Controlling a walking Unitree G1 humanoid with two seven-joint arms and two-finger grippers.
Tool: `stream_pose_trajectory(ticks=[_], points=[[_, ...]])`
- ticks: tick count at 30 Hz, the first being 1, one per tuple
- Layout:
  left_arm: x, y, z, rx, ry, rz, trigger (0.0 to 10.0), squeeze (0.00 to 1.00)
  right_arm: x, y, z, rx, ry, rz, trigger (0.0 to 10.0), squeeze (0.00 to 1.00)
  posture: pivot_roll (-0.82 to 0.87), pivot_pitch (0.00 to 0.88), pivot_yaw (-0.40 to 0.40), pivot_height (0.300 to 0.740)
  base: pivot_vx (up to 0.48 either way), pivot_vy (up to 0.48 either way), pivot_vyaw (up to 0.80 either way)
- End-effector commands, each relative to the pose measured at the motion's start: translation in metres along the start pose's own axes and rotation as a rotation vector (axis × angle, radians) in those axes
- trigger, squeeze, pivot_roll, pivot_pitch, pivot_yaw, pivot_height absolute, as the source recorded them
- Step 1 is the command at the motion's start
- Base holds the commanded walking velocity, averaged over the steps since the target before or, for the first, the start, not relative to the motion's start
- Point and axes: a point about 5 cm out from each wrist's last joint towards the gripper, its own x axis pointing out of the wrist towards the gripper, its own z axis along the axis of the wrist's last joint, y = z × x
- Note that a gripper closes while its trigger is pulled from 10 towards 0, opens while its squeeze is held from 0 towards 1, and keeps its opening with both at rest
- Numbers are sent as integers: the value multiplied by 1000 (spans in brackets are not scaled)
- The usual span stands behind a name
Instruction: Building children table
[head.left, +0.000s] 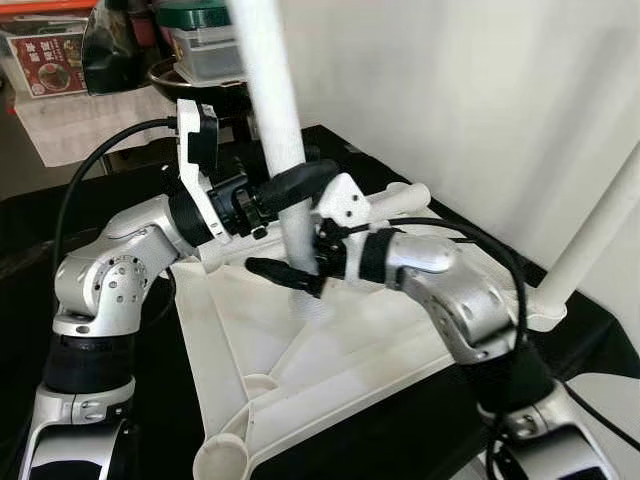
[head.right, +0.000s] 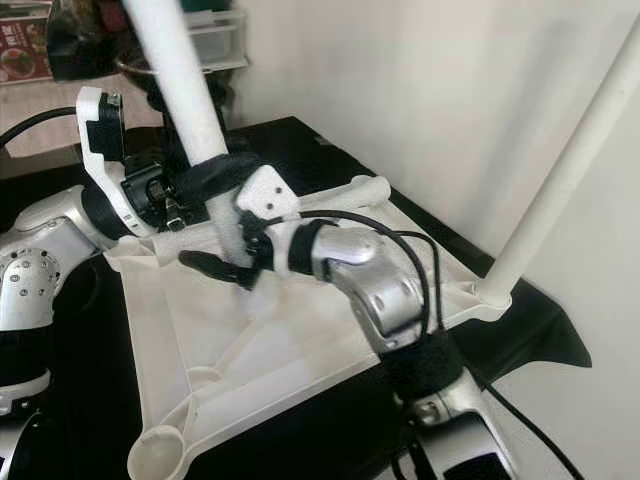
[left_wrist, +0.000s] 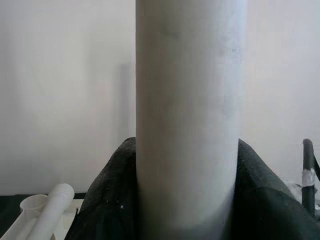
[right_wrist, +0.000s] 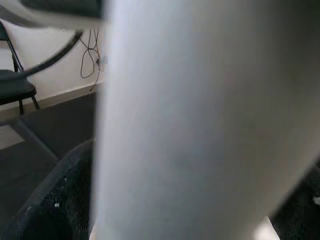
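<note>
On a black-draped surface lies an upturned white plastic children's tabletop, ribbed underside showing. From the left, the left gripper is clamped round a white cylindrical table leg standing upright over the tabletop's middle. Just below, the right gripper grasps the same leg near its foot. At far right, a second white leg stands in its corner socket.

My left hand squeezes the white leg; my right hand grips lower, I think.
</note>
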Motion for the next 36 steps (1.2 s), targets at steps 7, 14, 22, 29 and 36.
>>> stream_pose_trajectory(ticks=[7, 14, 22, 29, 36], points=[[11, -9, 4, 12, -3, -81, 0, 0, 12, 3, -5, 82, 14, -23, 0, 0, -245, 0, -41, 740, 0, 0, 0], [11, -8, 5, 11, -15, -79, 0, 0, 12, -6, -1, 149, -47, -102, 0, 0, -250, 4, -38, 740, 0, 0, 0], [8, -8, 5, 10, -26, -65, 0, 0, 10, -10, 2, 160, -88, -145, 0, 0, -247, 0, -36, 740, 0, 0, 0], [-1, -3, 2, 41, -32, 10, 10000, 1000, 7, -13, 2, 162, -109, -163, 0, 0, -249, 0, -36, 740, 0, 0, 0], [-17, 15, 18, 78, -124, 211, 10000, 1000, 1, -19, -3, 161, -101, -209, 0, 0, -250, 4, -33, 740, 0, 0, 0]])
